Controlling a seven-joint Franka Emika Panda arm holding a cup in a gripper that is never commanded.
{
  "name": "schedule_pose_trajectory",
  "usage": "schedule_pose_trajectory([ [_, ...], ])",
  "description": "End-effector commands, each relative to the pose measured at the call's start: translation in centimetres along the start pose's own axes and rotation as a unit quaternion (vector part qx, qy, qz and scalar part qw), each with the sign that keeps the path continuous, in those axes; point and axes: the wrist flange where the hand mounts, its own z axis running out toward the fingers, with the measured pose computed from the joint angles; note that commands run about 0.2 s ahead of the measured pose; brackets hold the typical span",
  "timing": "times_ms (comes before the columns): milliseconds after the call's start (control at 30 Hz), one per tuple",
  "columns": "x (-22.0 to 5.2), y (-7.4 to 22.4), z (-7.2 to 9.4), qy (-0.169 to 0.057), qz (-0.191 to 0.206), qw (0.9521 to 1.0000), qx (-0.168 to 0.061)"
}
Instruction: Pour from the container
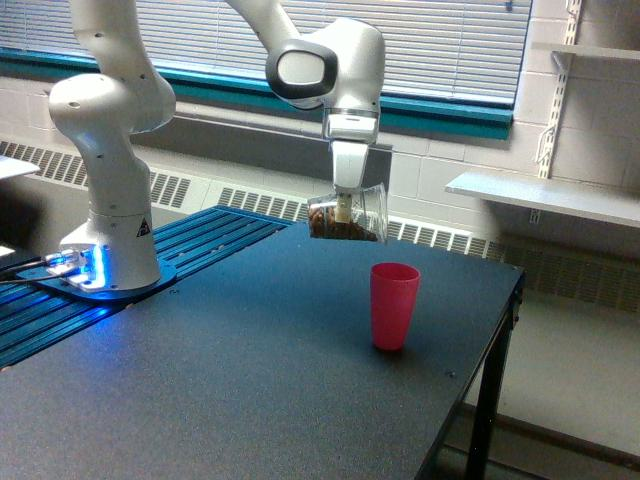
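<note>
gripper (345, 208) clamped on clear cup (350, 214), tipped on its side, brown grains inside, nothing spilling yet. pink cup (394, 305) sits below jaws, off toward exterior view's right; pour looks not begun.

So the white Panda arm (110, 150) sits bolted at the table's (250, 400) left edge as the exterior view sees it, its base ring glowing blue. It reaches over toward the far edge, and the claw (345, 212) is held nearly level, clamped on the clear cup (348, 215), which hangs in the air well above the tabletop. The cup is tipped over nearly on its side, mouth facing the exterior view's right, with brown granular stuff piled along the low side. A pink cup (394, 305) stands upright on the dark table near the right edge, below and a bit right of the clear one, not touching it.
</note>
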Motion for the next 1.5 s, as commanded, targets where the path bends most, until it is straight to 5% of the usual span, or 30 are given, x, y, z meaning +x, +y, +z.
schedule_pose_trajectory([
  [33, 0.3, -0.9, -0.4, 0.003, 0.007, 0.9999, -0.008],
  [1500, 0.9, -2.4, 0.3, -0.027, -0.003, 0.9971, -0.072],
])
